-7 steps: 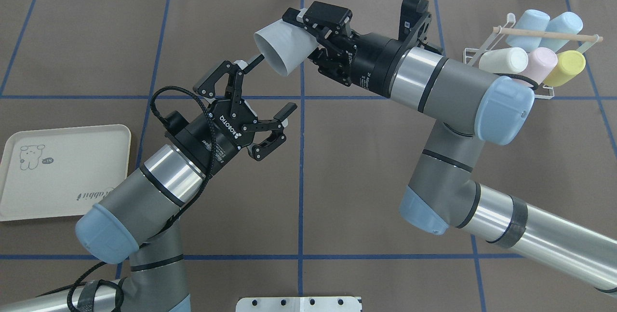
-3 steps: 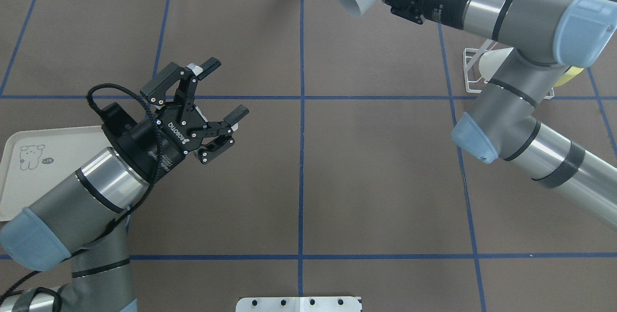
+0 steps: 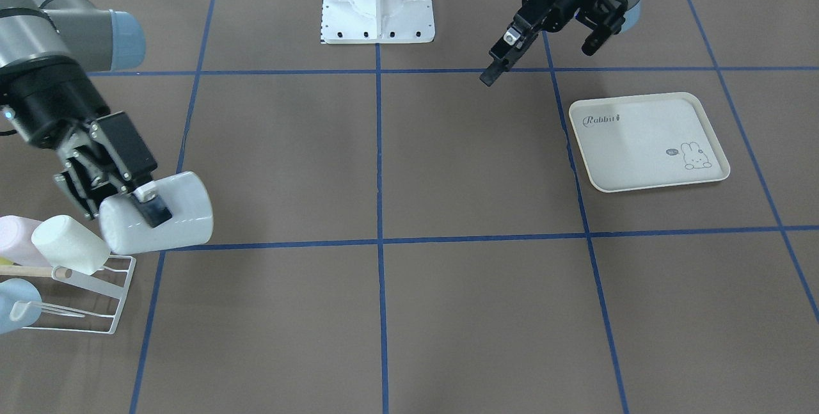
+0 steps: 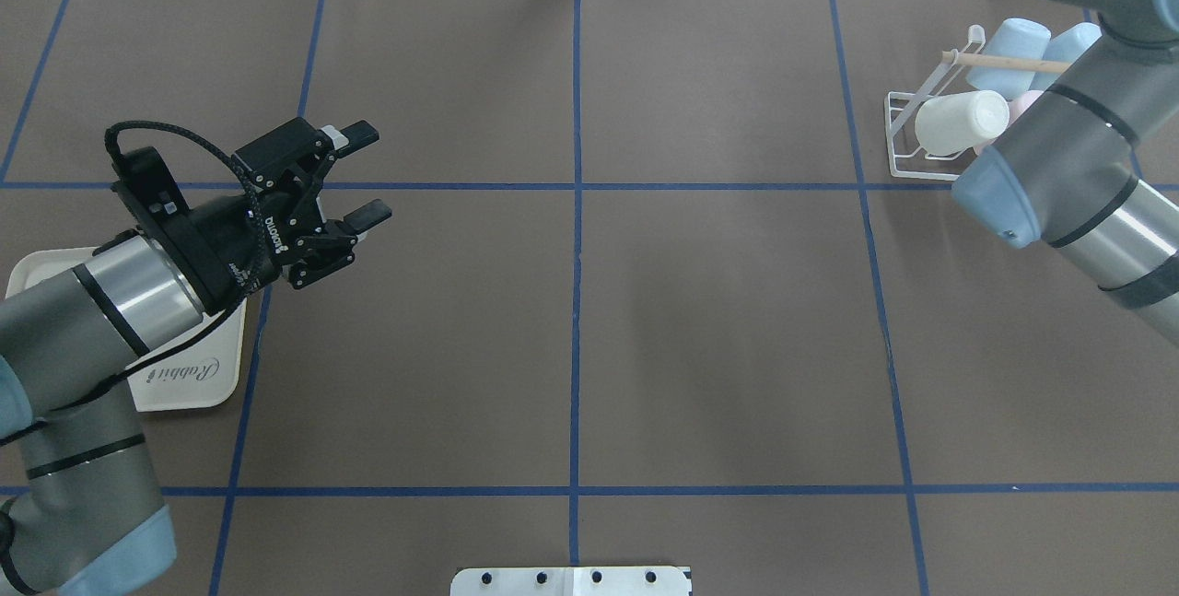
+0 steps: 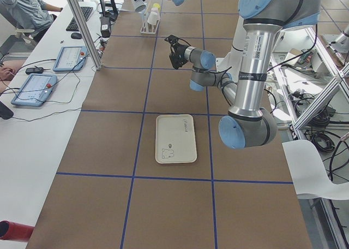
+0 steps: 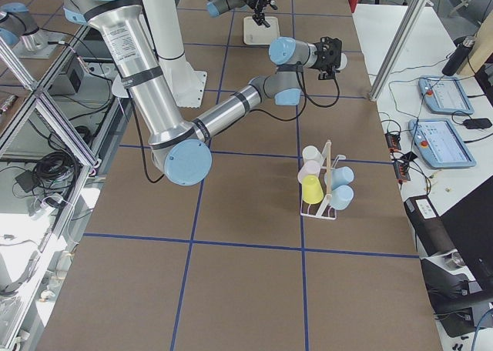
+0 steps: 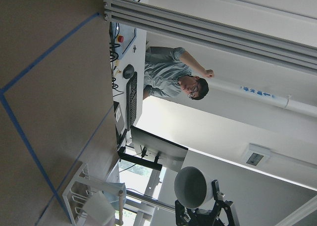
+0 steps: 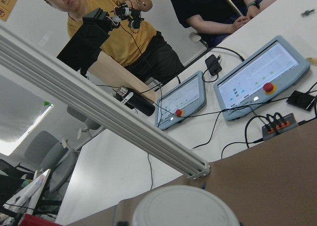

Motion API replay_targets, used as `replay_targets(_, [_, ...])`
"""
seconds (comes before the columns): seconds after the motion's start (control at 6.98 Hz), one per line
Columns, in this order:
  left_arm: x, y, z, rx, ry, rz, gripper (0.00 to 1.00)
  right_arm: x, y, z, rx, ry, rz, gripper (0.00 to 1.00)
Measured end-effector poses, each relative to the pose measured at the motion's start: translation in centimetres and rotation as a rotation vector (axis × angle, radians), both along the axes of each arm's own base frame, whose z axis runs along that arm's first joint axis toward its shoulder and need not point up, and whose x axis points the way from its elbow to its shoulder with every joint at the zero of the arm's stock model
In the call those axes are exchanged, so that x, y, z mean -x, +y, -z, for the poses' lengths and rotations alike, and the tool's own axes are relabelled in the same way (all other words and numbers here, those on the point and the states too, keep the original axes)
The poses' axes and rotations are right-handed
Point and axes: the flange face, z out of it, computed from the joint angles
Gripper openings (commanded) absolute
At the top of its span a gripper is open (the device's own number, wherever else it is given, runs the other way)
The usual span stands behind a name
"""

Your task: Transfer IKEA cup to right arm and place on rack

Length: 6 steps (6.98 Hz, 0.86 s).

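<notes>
Cup [image 3: 185, 209], pale grey-white, is lying on its side in the air, and the right gripper [image 3: 144, 206] is clenching it, one black finger pressing flat on its wall. It is hanging clear of the rack [image 3: 126, 289], on the rack's side toward the table's middle, with its open mouth turning away from the rack. In the overhead view only its rim end is showing at the top edge, beyond the rack's far corner. The right arm [image 4: 1059, 172] is reaching over the rack and covering part of it.

The rack is standing near the table's [image 4: 718, 320] right end and is carrying other cups on its prongs: a white one [image 4: 963, 122] nearest the held cup, a pink one [image 3: 13, 238] and two pale blue ones [image 4: 1009, 43] behind it, a yellow one [image 6: 312, 188] in the right side view. A wooden dowel [image 4: 1004, 64] is running across the rack's top.

The left gripper [image 4: 367, 172] is hovering well apart from the rack, past the table's centre line, its fingers spread wide and holding nothing. The cream tray [image 3: 646, 145] with a rabbit drawing is lying farther still from the rack
</notes>
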Motion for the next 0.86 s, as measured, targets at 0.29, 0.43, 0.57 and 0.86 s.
replay_targets(0.29, [2.5,-1.8,-2.0,-0.027,-0.292,-0.006,1.00,-4.1,-2.5,-4.2,-0.037,0.353,-0.054,0.00])
replay_targets(0.43, [4.5,-2.2,-3.3,-0.048,-0.422,-0.010,1.00,-5.2,-3.5,-6.6,-0.062,0.524,-0.073,0.00])
replay_targets(0.57, [6.7,-2.0,-4.7,-0.068,-0.522,-0.018,1.00,-5.5,-4.4,-9.1,-0.075,0.652,-0.075,0.00])
replay_targets(0.86, [9.8,-1.5,-6.7,-0.087,-0.621,-0.035,1.00,-5.2,-6.5,-13.1,-0.066,0.767,-0.079,0.00])
